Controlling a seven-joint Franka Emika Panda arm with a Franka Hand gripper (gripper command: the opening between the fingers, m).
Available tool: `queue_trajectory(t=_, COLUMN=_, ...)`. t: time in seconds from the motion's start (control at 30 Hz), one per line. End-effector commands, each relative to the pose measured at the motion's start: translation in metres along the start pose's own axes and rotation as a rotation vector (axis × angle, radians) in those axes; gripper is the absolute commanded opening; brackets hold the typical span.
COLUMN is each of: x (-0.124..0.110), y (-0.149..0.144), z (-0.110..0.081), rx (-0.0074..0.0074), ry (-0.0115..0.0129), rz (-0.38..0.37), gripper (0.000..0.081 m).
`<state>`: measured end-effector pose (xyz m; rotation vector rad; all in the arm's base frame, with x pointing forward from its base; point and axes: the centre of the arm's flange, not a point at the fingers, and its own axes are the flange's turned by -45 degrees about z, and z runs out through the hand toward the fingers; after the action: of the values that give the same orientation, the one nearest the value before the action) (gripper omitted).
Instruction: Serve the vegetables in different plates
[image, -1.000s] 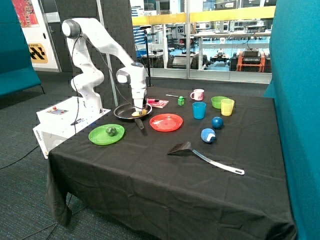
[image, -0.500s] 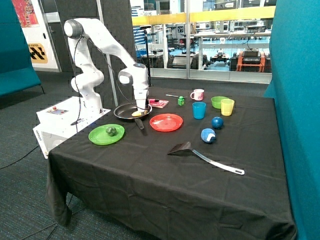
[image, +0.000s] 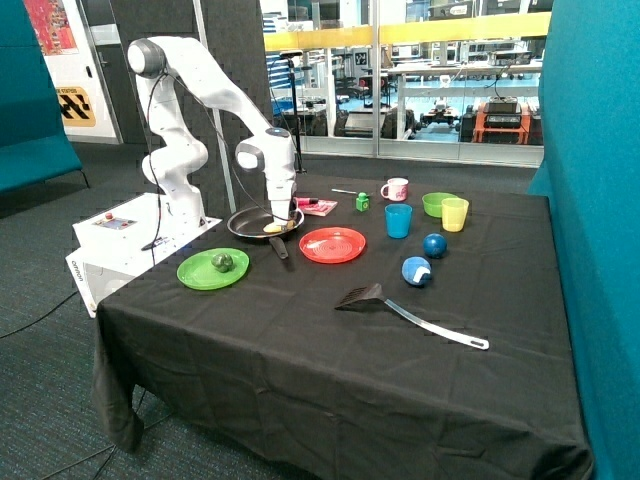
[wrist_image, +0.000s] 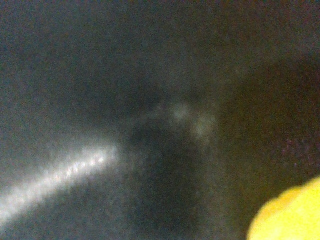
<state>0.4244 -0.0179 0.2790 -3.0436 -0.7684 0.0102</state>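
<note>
The dark green roundish vegetable (image: 222, 262) lies on the bright green plate (image: 200, 274) near the table's edge on the robot's side. The pale yellow oblong vegetable (image: 272, 228) lies in the black frying pan (image: 246, 222). The red-orange plate (image: 332, 245) next to the pan holds nothing. My gripper (image: 284, 216) points straight down into the pan, right beside the yellow vegetable. The wrist view shows the dark pan floor (wrist_image: 125, 100) very close, with the yellow vegetable (wrist_image: 290, 215) at one corner of the picture.
Behind the pan lie a red marker, a pink booklet and a small green cube (image: 362, 202). A white mug (image: 396, 189), blue cup (image: 398, 220), green bowl (image: 436, 204) and yellow cup (image: 455, 213) stand further along. Two blue balls (image: 416, 270) and a black spatula (image: 370, 296) lie past the red plate.
My gripper has shifted a little across the pan toward the red plate side and stays low over it. The vegetables and plates have not moved.
</note>
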Motion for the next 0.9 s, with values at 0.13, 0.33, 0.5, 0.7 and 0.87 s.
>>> queue_trajectory(t=0.13, x=-0.0161, y=-0.0008, z=-0.0013, rx=-0.004, ry=0.0057, rz=-0.002, gripper=0.0328)
queue_trajectory(t=0.33, x=-0.0159, y=-0.0031, z=-0.0036, rx=-0.004, ry=0.0057, rz=-0.011, gripper=0.0012)
queue_trajectory(t=0.5, x=-0.0147, y=-0.0045, z=-0.0074, rx=-0.004, ry=0.0056, rz=-0.02, gripper=0.0)
queue_trajectory(t=0.7, x=-0.0148, y=-0.0025, z=-0.0078, rx=-0.004, ry=0.0056, rz=-0.023, gripper=0.0)
queue_trajectory(t=0.87, x=-0.0173, y=0.0005, z=-0.0069, rx=-0.004, ry=0.0056, rz=-0.021, gripper=0.0)
